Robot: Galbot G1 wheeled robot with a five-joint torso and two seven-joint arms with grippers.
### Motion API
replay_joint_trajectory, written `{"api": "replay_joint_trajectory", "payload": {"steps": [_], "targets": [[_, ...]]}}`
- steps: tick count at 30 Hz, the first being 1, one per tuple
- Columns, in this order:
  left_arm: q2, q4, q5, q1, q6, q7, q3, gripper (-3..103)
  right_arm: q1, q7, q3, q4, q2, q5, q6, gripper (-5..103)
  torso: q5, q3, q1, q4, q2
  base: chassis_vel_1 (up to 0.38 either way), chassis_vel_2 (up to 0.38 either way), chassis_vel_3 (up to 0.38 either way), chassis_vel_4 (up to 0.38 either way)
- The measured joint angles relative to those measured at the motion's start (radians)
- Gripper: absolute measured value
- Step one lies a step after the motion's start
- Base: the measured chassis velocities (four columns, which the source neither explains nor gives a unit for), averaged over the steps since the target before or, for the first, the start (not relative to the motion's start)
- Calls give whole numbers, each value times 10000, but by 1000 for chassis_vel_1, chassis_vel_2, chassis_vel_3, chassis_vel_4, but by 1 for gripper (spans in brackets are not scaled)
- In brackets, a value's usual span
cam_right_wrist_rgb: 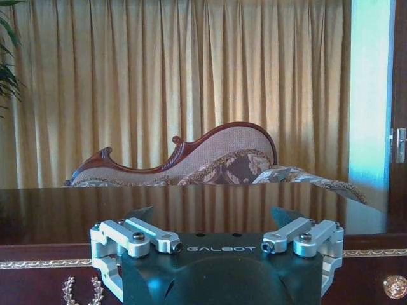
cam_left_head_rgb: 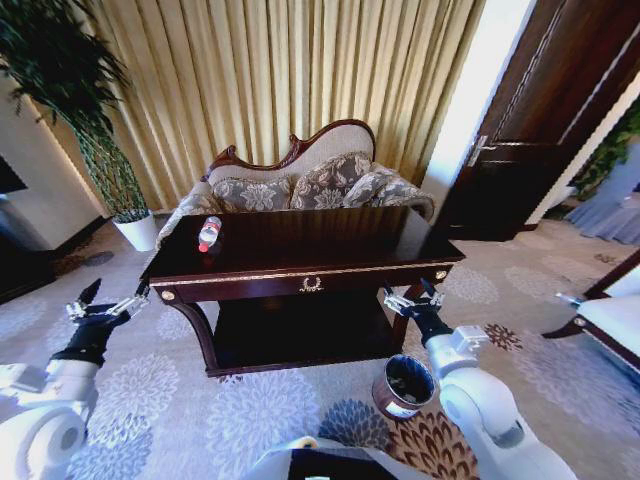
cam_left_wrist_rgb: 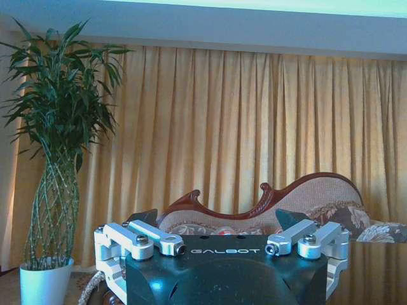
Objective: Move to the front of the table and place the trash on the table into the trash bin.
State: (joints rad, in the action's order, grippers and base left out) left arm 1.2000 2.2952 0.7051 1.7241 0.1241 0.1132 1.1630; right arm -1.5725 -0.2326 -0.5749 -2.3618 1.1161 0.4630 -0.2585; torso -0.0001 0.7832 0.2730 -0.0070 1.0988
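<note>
Gold curtains [cam_left_head_rgb: 270, 70] behind table [cam_left_head_rgb: 300, 245], bottle [cam_left_head_rgb: 208, 234] lying on top, trash bin [cam_left_head_rgb: 403, 386] below right. Left gripper [cam_left_head_rgb: 104, 303] and right gripper [cam_left_head_rgb: 412, 297] spread wide, empty.

Left gripper [cam_left_wrist_rgb: 216, 223] fingers spread, facing sofa [cam_left_wrist_rgb: 286, 203], curtain [cam_left_wrist_rgb: 241, 140], potted plant [cam_left_wrist_rgb: 54, 159].

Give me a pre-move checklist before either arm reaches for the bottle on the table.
1. Robot in front of the table: ok.
2. Bottle lying near the table's left end, unobstructed: ok.
3. Left gripper open, empty, off the table's left corner: ok.
4. Right gripper open, empty, at the front right leg: ok.
5. Trash bin upright on the carpet beside the right arm: ok.
6. Other small trash on the tabletop: none.
</note>
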Motion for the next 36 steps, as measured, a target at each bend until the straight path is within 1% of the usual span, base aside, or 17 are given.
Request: {"api": "replay_joint_trajectory", "payload": {"steps": [10, 19, 21, 24, 27, 36], "targets": [[-111, -105, -5, -190, 201, 2, -2, 100, 22, 120, 27, -81, -1, -61, -33, 100, 1, 1, 0, 0, 0, -34, 29, 26, -33], [18, 132, -80, -58, 428, 2, 112, 100, -17, 221, 89, -37, -35, -217, -55, 100, 1, 1, 1, -1, 0, -76, 71, 74, -76], [63, 272, -81, -35, 601, 2, 170, 100, -50, 244, 128, -32, -27, -251, -53, 100, 1, 1, 1, 0, 0, -50, 58, 62, -77], [87, 337, -89, -32, 668, 0, 187, 100, -68, 253, 143, -41, -27, -251, -52, 100, 1, 1, 1, 0, 0, -56, 55, 57, -62], [129, 500, -168, -32, 928, -10, 221, 100, -93, 267, 146, -91, -55, -230, -52, 100, 1, 1, 0, -1, 0, -52, 55, 46, -46], [202, 595, -283, -6, 1020, -22, 227, 100, -174, 342, 117, -187, -72, -188, -44, 100, 1, 0, 0, 0, 0, -55, 63, 52, -59]]}}
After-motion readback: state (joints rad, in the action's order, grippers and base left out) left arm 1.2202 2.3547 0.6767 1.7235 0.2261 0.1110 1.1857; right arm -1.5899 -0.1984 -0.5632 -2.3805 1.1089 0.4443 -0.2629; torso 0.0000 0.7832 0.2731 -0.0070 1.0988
